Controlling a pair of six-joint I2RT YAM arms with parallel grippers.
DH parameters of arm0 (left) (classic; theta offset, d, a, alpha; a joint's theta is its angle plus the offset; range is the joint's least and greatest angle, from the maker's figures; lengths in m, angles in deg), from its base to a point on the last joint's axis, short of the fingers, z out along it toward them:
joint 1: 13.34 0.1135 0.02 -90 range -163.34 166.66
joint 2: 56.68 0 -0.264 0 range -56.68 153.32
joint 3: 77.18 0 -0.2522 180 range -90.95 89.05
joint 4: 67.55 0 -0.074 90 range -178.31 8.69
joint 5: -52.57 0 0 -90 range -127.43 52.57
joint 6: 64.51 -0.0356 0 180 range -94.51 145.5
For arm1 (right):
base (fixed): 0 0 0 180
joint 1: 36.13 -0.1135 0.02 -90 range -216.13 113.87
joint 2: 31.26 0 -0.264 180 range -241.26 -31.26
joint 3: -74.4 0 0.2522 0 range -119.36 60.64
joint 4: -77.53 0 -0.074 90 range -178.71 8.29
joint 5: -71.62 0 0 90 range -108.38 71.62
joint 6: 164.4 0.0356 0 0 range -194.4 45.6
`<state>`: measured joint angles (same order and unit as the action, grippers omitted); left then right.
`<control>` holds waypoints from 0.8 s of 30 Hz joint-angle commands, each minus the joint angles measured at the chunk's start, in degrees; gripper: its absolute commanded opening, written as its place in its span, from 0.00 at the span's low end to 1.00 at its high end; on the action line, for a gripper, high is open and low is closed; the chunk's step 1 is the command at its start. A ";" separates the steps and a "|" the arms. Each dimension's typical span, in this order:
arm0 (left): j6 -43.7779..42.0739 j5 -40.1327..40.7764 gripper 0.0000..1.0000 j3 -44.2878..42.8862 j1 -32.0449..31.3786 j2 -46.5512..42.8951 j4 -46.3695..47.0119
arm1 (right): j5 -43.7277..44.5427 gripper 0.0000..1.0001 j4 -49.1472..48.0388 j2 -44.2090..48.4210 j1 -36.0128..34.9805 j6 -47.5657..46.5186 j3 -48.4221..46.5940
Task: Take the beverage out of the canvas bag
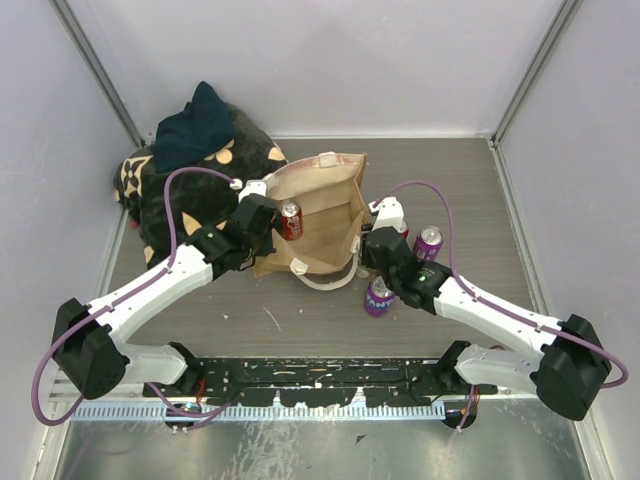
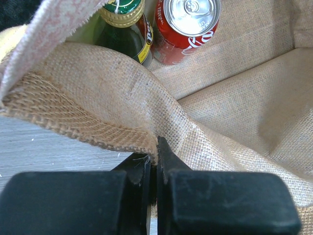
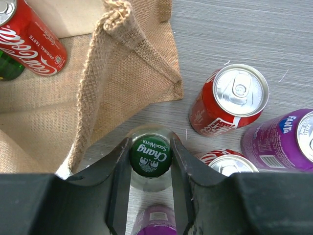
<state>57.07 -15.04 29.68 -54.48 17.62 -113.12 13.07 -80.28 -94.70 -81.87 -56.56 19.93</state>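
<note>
The tan canvas bag (image 1: pixel 318 205) stands open at mid-table. My left gripper (image 1: pixel 262 215) is shut on the bag's left rim, and the woven edge sits pinched between its fingers in the left wrist view (image 2: pixel 155 152). Inside the bag are a red Coca-Cola can (image 2: pixel 188 24) and a green glass bottle (image 2: pixel 122 24). My right gripper (image 3: pixel 150 159) is shut on the green cap of a clear Chang soda water bottle (image 3: pixel 150 155). The bottle stands on the table just outside the bag's right corner (image 3: pixel 132 73). In the top view my right gripper (image 1: pixel 383 248) hides the bottle.
Beside the right gripper stand two red cans (image 3: pixel 230 100) (image 3: pixel 227 165) and two purple Fanta cans (image 3: pixel 288 142) (image 3: pixel 156 221). A black flower-print bundle (image 1: pixel 190 180) lies at the back left. Grey walls close in the table on three sides.
</note>
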 commanded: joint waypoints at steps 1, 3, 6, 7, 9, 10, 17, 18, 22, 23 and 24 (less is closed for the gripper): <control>-0.51 0.36 0.10 0.50 0.07 0.82 -2.73 | 1.70 0.08 -3.42 1.51 0.11 1.84 -0.81; -0.61 0.29 0.12 0.49 0.04 0.76 -2.67 | 1.94 0.28 -2.03 1.29 0.12 1.69 -1.68; -0.76 0.28 0.19 0.39 0.03 0.89 -2.62 | 2.44 0.66 -0.11 1.16 0.10 1.62 -3.14; -0.80 0.33 0.21 0.32 0.08 0.95 -2.58 | 2.60 0.75 0.58 1.13 0.07 1.62 -3.60; -0.81 0.16 0.24 0.38 0.02 1.03 -2.40 | 3.02 0.96 1.93 1.00 0.12 1.62 -4.77; -0.77 0.19 0.25 0.46 0.08 1.02 -2.27 | 3.24 0.99 2.39 1.13 0.12 1.36 -5.34; -0.47 0.18 0.25 1.26 0.03 0.98 -1.90 | 5.37 0.99 4.25 3.03 -0.03 -2.46 -12.43; -0.38 0.14 0.25 1.25 0.02 0.98 -1.86 | 5.49 0.98 4.46 3.13 -0.20 -3.41 -14.94; 0.26 0.35 0.21 1.52 0.07 0.81 -1.80 | 3.22 0.83 4.50 2.84 -0.84 -6.91 -22.59; 0.51 0.49 0.20 1.68 0.10 0.66 -1.81 | 1.47 0.81 4.49 2.42 -0.87 -7.76 -24.39; 0.77 0.51 0.19 1.78 0.09 0.47 -1.84 | -0.76 0.80 4.49 1.61 -0.89 -8.37 -26.17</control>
<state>57.24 -14.84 29.70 -54.46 17.64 -113.32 16.21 -73.13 -94.48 -82.20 -60.86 1.99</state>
